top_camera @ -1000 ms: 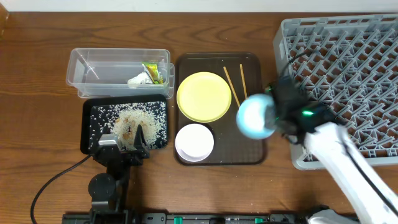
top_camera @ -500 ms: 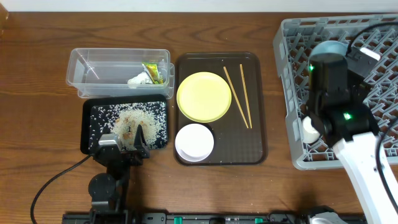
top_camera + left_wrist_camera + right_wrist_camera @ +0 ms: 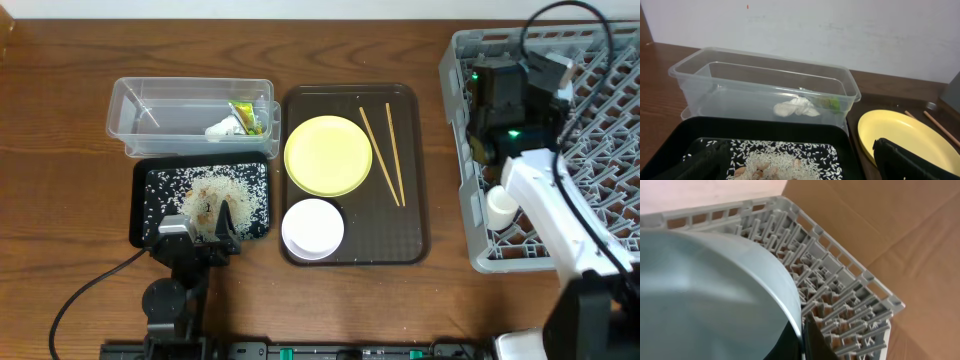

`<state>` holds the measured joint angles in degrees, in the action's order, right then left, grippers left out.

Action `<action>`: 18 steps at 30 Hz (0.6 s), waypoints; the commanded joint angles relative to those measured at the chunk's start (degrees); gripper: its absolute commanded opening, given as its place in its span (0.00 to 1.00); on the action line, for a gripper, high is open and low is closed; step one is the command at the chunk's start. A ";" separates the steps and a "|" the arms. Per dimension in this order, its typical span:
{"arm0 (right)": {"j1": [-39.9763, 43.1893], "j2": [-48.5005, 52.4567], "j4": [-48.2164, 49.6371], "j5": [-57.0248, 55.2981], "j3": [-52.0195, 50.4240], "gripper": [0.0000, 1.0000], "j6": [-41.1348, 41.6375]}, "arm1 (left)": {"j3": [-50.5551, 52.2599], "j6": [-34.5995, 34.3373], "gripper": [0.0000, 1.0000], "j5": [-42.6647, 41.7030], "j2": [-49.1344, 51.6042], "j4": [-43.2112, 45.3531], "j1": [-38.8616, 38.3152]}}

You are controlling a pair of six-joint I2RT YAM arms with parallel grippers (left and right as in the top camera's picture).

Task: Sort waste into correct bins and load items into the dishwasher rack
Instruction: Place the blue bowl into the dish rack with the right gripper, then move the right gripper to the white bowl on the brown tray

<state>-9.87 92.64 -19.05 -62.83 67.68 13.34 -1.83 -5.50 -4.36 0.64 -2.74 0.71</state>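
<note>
My right gripper (image 3: 497, 95) is over the left part of the grey dishwasher rack (image 3: 590, 140). In the right wrist view it (image 3: 804, 336) is shut on the rim of the light-blue bowl (image 3: 715, 295), held above the rack's lattice (image 3: 845, 285). The arm hides the bowl in the overhead view. My left gripper (image 3: 200, 235) is open and empty over the near end of the black tray (image 3: 142, 200), which holds rice (image 3: 215, 195). The wrapper (image 3: 245, 117) and white scrap (image 3: 222, 128) lie in the clear tub (image 3: 180, 100). The yellow plate (image 3: 327, 155), white bowl (image 3: 313, 228) and two chopsticks (image 3: 381, 155) lie outside the rack.
The plate, white bowl and chopsticks lie on a dark brown serving tray (image 3: 400, 235) between the bins and the rack. The left wrist view shows the tub (image 3: 765, 82), the rice (image 3: 785, 160) and the plate (image 3: 900, 135). A cable runs by the table's front left.
My right arm has carried the light-blue bowl from over the serving tray's right side up and right, over the rack's left part. The left arm has not moved.
</note>
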 commanded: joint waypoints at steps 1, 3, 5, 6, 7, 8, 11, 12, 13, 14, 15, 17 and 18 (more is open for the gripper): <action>-0.57 2.84 3.13 -4.76 -0.04 0.01 -8.15 | 1.60 0.76 0.93 -0.59 -0.31 -0.79 0.28; -0.04 4.74 5.16 -5.95 -0.04 0.01 -10.80 | 1.60 0.76 0.93 -0.59 -0.31 -0.79 0.28; 0.50 6.64 5.62 -5.92 -0.04 0.01 -12.68 | 1.60 0.76 0.93 -0.59 -0.31 -0.79 0.28; 0.63 7.56 5.51 -5.92 -0.04 0.01 -13.09 | 1.60 0.76 0.93 -0.59 -0.31 -0.79 0.28; 0.74 8.70 5.25 -5.92 -0.04 0.01 -13.88 | 1.60 0.76 0.93 -0.59 -0.31 -0.79 0.28; 0.70 9.64 4.76 -5.95 -0.04 0.01 -14.82 | 1.60 0.76 0.93 -0.59 -0.31 -0.79 0.28; -0.50 11.98 1.68 -5.97 -0.04 0.01 -15.76 | 1.60 0.76 0.93 -0.59 -0.31 -0.79 0.28; -1.18 12.66 0.26 -5.95 -0.04 0.01 -15.74 | 1.60 0.76 0.93 -0.59 -0.31 -0.79 0.28; -1.92 13.25 -0.83 -5.95 -0.04 0.01 -15.61 | 1.60 0.76 0.93 -0.59 -0.31 -0.79 0.28; -2.67 13.51 -1.70 -5.92 -0.04 0.01 -15.52 | 1.60 0.76 0.93 -0.59 -0.31 -0.79 0.28; -3.48 13.57 -2.73 -5.90 -0.04 0.01 -14.78 | 1.60 0.76 0.93 -0.59 -0.31 -0.79 0.28; -4.94 13.46 -4.24 -5.90 -0.04 0.01 -13.05 | 1.60 0.76 0.93 -0.59 -0.31 -0.79 0.28; -5.77 13.25 -4.76 -5.90 -0.04 0.01 -12.96 | 1.60 0.76 0.93 -0.59 -0.31 -0.79 0.28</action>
<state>-13.56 103.85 -22.20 -69.97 68.38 0.58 -1.83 -5.50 -4.36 0.64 -2.74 0.71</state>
